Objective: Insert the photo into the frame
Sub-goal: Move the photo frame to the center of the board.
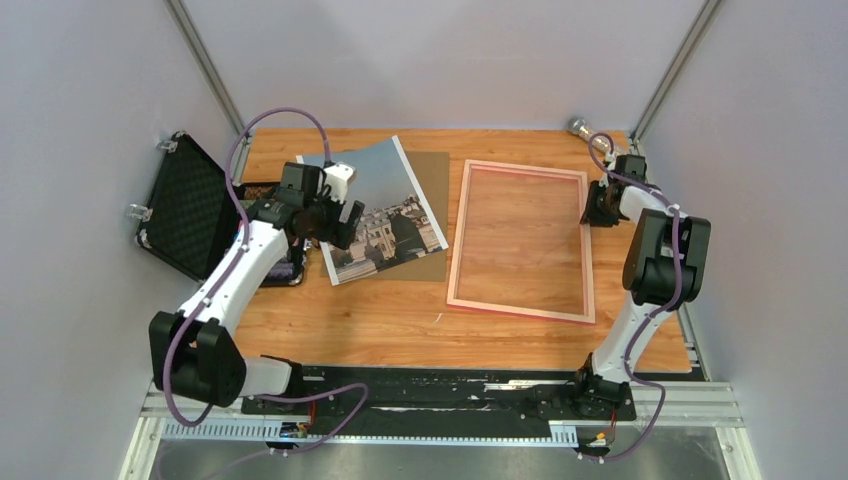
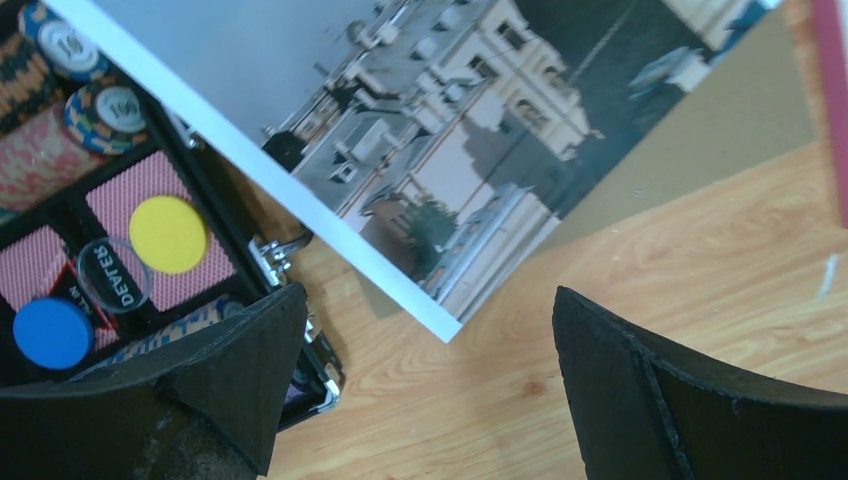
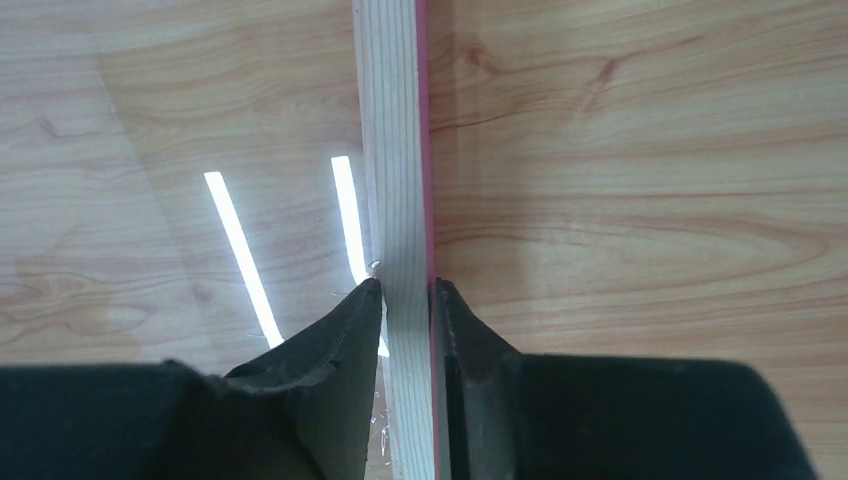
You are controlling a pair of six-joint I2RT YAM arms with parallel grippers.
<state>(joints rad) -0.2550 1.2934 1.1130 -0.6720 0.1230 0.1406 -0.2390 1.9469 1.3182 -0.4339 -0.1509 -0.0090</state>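
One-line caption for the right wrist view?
Right gripper clamped on a rail of the thin pink rectangular picture frame on the light wooden table.

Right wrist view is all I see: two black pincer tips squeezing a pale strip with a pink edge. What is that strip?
Observer: A long rail of the frame, a big pink rectangle lying flat on the wooden table.
Visitor: Anything in it?
Observer: No picture; the photo lies left of it, partly on a brown board.
Visitor: And the other arm?
Observer: Its left pincer hangs open beside a corner of the photo.
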